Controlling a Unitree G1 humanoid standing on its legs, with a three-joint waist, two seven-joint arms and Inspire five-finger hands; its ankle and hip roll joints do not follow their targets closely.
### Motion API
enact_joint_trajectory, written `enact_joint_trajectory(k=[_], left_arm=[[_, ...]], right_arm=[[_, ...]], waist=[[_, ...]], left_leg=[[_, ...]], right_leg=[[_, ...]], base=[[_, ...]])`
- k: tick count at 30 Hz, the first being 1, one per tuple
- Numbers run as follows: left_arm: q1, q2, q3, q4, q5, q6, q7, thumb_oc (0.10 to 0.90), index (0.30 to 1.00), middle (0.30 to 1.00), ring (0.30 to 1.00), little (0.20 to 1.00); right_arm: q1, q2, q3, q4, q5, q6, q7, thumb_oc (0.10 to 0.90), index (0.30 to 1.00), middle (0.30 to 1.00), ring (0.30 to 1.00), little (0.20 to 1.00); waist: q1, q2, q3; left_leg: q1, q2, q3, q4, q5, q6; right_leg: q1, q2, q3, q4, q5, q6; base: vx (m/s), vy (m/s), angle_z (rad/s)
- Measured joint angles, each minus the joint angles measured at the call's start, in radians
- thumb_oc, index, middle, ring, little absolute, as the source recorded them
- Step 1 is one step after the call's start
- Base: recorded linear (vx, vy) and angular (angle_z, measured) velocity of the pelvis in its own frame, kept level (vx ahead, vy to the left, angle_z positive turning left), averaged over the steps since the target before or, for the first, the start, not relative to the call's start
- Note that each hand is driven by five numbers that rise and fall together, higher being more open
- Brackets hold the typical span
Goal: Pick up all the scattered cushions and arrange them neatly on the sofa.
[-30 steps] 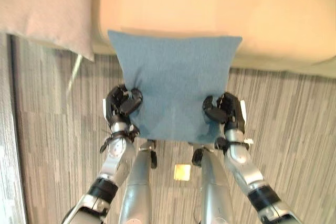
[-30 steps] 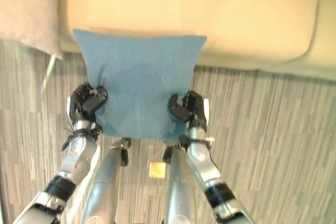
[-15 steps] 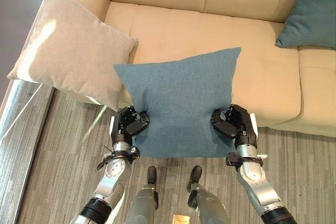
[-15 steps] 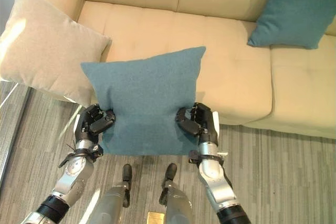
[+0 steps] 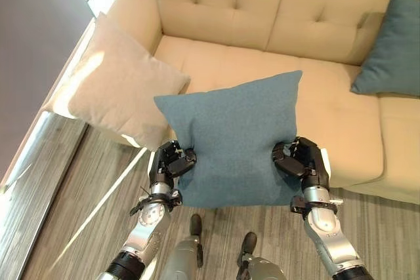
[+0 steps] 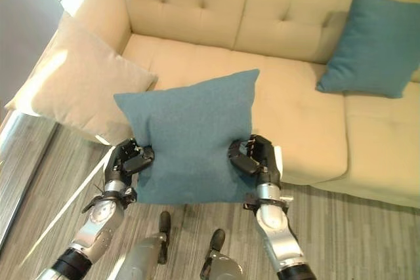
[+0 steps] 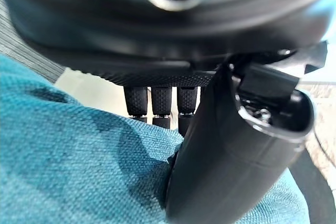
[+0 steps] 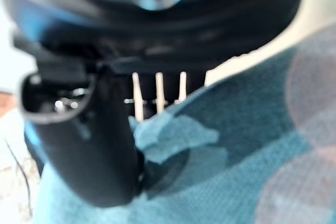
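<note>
With the view now raised from floor to sofa (image 5: pixel 216 50), the left hand (image 5: pixel 169 164) and right hand (image 5: pixel 303 162) clamp the blue cushion (image 5: pixel 233 137), lifted and ready for placing

Daylight came in from the upper left, laying a bright, washed-out patch on the square beige fabric cushion (image 5: pixel 118 90) and pale streaks on the grey striped wood-look floor (image 5: pixel 59 201). The cream tufted leather sofa (image 6: pixel 197 11) was evenly and warmly lit. Both wrist views were soft, the right one blurrier, with round hazy spots over the teal woven cushion (image 8: pixel 247 145).
</note>
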Motion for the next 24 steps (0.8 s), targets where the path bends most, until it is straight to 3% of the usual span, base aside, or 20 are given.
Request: enact_joint_trajectory(k=[1, 4, 5, 8, 9, 12, 15, 16, 17, 18, 19, 21, 23, 24], left_arm=[[0.005, 0.005, 0.009, 0.000, 0.000, 0.010, 0.000, 0.400, 0.300, 0.300, 0.300, 0.300], [0.013, 0.023, 0.012, 0.001, 0.000, 0.015, 0.000, 0.400, 0.300, 0.300, 0.300, 0.300], [0.016, 0.037, 0.016, 0.001, 0.000, 0.017, 0.000, 0.400, 0.300, 0.300, 0.300, 0.300], [0.031, 0.059, 0.029, -0.005, 0.002, 0.017, 0.000, 0.400, 0.300, 0.300, 0.300, 0.300], [0.040, 0.057, 0.039, -0.008, 0.003, 0.017, 0.000, 0.400, 0.300, 0.300, 0.300, 0.300], [0.059, 0.059, 0.062, -0.017, 0.003, 0.017, 0.000, 0.400, 0.300, 0.300, 0.300, 0.300], [0.062, 0.054, 0.074, -0.018, 0.003, 0.018, 0.000, 0.400, 0.300, 0.300, 0.300, 0.300], [0.073, 0.047, 0.076, -0.018, 0.003, 0.018, -0.007, 0.400, 0.300, 0.300, 0.300, 0.300], [0.082, 0.031, 0.077, -0.017, 0.003, 0.021, -0.009, 0.400, 0.300, 0.300, 0.300, 0.300], [0.089, 0.011, 0.073, -0.018, 0.004, 0.023, -0.010, 0.400, 0.300, 0.300, 0.300, 0.300], [0.099, -0.002, 0.073, -0.022, 0.004, 0.023, -0.010, 0.400, 0.300, 0.300, 0.300, 0.300], [0.098, -0.033, 0.060, -0.023, 0.004, 0.027, -0.011, 0.400, 0.300, 0.300, 0.300, 0.300], [0.103, -0.049, 0.048, -0.024, 0.004, 0.027, -0.025, 0.400, 0.300, 0.300, 0.300, 0.300], [0.103, -0.049, 0.042, -0.024, 0.004, 0.028, -0.032, 0.400, 0.300, 0.300, 0.300, 0.300]], right_arm=[[0.008, 0.011, 0.001, -0.017, 0.000, 0.006, 0.006, 0.400, 0.300, 0.300, 0.300, 0.300], [0.009, 0.016, 0.015, -0.046, -0.002, 0.010, 0.011, 0.400, 0.300, 0.300, 0.300, 0.300], [0.015, 0.022, 0.019, -0.054, -0.003, 0.010, 0.014, 0.400, 0.300, 0.300, 0.300, 0.300], [0.016, 0.042, 0.018, -0.058, -0.004, 0.010, 0.034, 0.400, 0.300, 0.300, 0.300, 0.300], [0.020, 0.041, 0.022, -0.058, -0.004, 0.011, 0.043, 0.400, 0.300, 0.300, 0.300, 0.300], [0.019, 0.040, 0.038, -0.061, -0.004, 0.011, 0.063, 0.400, 0.300, 0.300, 0.300, 0.300], [0.018, 0.038, 0.038, -0.061, -0.003, 0.011, 0.075, 0.400, 0.300, 0.300, 0.300, 0.300], [0.032, 0.038, 0.037, -0.060, -0.003, 0.012, 0.075, 0.400, 0.300, 0.300, 0.300, 0.300], [0.044, 0.036, 0.035, -0.056, -0.003, 0.012, 0.074, 0.400, 0.300, 0.300, 0.300, 0.300], [0.061, 0.030, 0.029, -0.054, -0.002, 0.013, 0.073, 0.400, 0.300, 0.300, 0.300, 0.300], [0.064, 0.020, 0.021, -0.053, -0.002, 0.020, 0.073, 0.400, 0.300, 0.300, 0.300, 0.300], [0.069, 0.001, -0.003, -0.053, -0.002, 0.023, 0.074, 0.400, 0.300, 0.300, 0.300, 0.300], [0.063, -0.015, -0.016, -0.052, -0.002, 0.025, 0.074, 0.400, 0.300, 0.300, 0.300, 0.300], [0.058, -0.013, -0.031, -0.054, -0.002, 0.025, 0.073, 0.400, 0.300, 0.300, 0.300, 0.300]], waist=[[0.000, -0.014, -0.008], [-0.007, -0.017, -0.010], [-0.012, -0.020, -0.011], [0.002, -0.023, -0.013], [0.004, -0.023, -0.013], [0.011, -0.026, -0.015], [0.008, -0.024, -0.016], [-0.004, -0.034, -0.021], [-0.020, -0.033, -0.021], [-0.025, -0.021, -0.028], [-0.012, -0.009, -0.035], [-0.023, 0.000, -0.035], [-0.010, 0.002, -0.037], [-0.018, 0.000, -0.036]], left_leg=[[0.017, -0.012, 0.024, -0.008, -0.003, 0.010], [0.061, -0.019, 0.050, -0.029, -0.014, 0.029], [0.087, -0.022, 0.055, -0.033, -0.024, 0.042], [0.146, -0.025, 0.077, -0.063, -0.037, 0.060], [0.166, -0.024, 0.078, -0.078, -0.040, 0.062], [0.193, -0.024, 0.078, -0.106, -0.037, 0.059], [0.199, -0.030, 0.063, -0.146, -0.025, 0.038], [0.211, -0.047, 0.027, -0.153, -0.022, 0.028], [0.224, -0.054, -0.005, -0.152, -0.027, 0.015], [0.226, -0.045, -0.031, -0.142, -0.035, -0.001], [0.228, -0.030, -0.030, -0.143, -0.039, -0.011], [0.161, -0.012, -0.055, -0.011, -0.067, -0.065], [0.133, 0.005, -0.042, 0.057, -0.068, -0.075], [0.070, 0.009, -0.014, 0.174, -0.067, -0.078]], right_leg=[[-0.021, -0.024, 0.014, 0.048, -0.015, 0.014], [-0.091, -0.064, 0.067, 0.230, -0.032, 0.034], [-0.118, -0.076, 0.080, 0.322, -0.035, 0.057], [-0.171, -0.098, 0.112, 0.468, -0.026, 0.072], [-0.180, -0.094, 0.114, 0.477, -0.050, 0.073], [-0.175, -0.054, 0.109, 0.310, -0.071, 0.067], [-0.201, -0.010, 0.122, 0.127, -0.032, 0.055], [-0.165, 0.002, 0.121, 0.005, 0.052, 0.033], [-0.137, 0.005, 0.136, -0.013, 0.111, 0.006], [-0.108, 0.017, 0.127, -0.043, 0.146, -0.033], [-0.096, 0.029, 0.118, -0.057, 0.144, -0.028], [-0.036, 0.049, 0.048, -0.116, 0.151, -0.054], [-0.028, 0.057, 0.047, -0.116, 0.131, -0.069], [-0.011, 0.052, 0.025, -0.126, 0.120, -0.080]], base=[[0.14, 0.201, -0.29], [0.11, 0.157, -0.26], [0.17, 0.181, -0.16], [0.16, 0.054, -0.20], [0.18, 0.002, -0.28], [0.18, -0.083, -0.04], [0.17, -0.098, 0.25], [0.16, -0.125, 0.79], [0.16, -0.126, 1.00], [0.16, -0.137, 0.63], [0.08, -0.088, 0.48], [0.06, -0.106, 0.64], [0.06, -0.064, 0.39], [0.07, -0.044, 0.32]])
